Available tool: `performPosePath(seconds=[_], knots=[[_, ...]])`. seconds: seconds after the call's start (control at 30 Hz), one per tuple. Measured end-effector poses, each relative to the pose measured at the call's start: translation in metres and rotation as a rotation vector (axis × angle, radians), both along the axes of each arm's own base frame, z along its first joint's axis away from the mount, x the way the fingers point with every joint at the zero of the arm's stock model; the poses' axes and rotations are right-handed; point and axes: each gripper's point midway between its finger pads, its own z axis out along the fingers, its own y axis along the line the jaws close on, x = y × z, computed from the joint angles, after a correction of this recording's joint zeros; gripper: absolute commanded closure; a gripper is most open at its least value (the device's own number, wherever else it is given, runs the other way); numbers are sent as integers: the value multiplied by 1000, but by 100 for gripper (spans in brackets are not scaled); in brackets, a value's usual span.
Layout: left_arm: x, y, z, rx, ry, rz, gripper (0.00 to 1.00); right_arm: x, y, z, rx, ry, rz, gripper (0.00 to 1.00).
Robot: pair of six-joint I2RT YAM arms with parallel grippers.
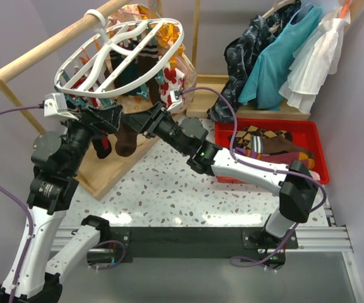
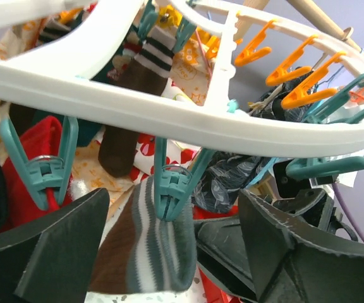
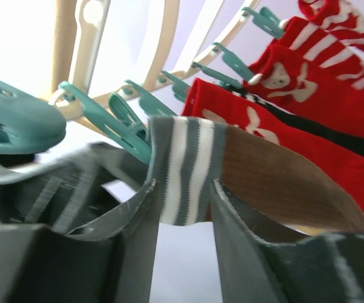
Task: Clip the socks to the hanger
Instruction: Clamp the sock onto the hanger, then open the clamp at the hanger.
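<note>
The white oval hanger (image 1: 171, 55) hangs from the wooden rail, with several socks on its teal and orange clips. In the left wrist view a teal clip (image 2: 169, 189) under the hanger rim (image 2: 106, 95) grips the grey-white striped cuff of a brown sock (image 2: 138, 252). My left gripper (image 2: 172, 199) is wide open, one finger on each side of that clip and cuff. My right gripper (image 3: 183, 189) is open, with the same striped cuff (image 3: 185, 170) hanging between its fingertips. In the top view both grippers, left (image 1: 106, 117) and right (image 1: 133, 120), meet under the hanger's near rim.
Red socks with white patterns (image 3: 283, 126) hang on neighbouring clips. A red bin (image 1: 316, 136) with more socks sits to the right. Teal and white dresses (image 1: 289, 57) hang at the back right. The wooden rail (image 1: 49, 47) and its base board (image 1: 109, 173) stand left.
</note>
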Motion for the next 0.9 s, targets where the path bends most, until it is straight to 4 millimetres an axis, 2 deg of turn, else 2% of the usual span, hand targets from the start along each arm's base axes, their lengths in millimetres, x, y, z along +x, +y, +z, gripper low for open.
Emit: performPosePath(seconds=[0.03,0.2,0.37,0.5,0.6,0.9], knots=[[-3,1,6,3,-7,2,6,-1,-2,-1,-21,-15,-7,53],[-22,8,36,30,-26,9,5,-9,-22,-4,-153,-111,-42,45],[-40,13,59,57,-26,5,6,-23,-57,12,-281,-268,-93,44],[-50,8,60,83,6,-39,8,-32,-81,26,-362,-388,-133,44],[-53,0,54,94,33,-89,9,-30,-93,29,-421,-459,-155,44],[-45,-30,38,101,100,-244,10,13,-108,34,-483,-518,-134,46]])
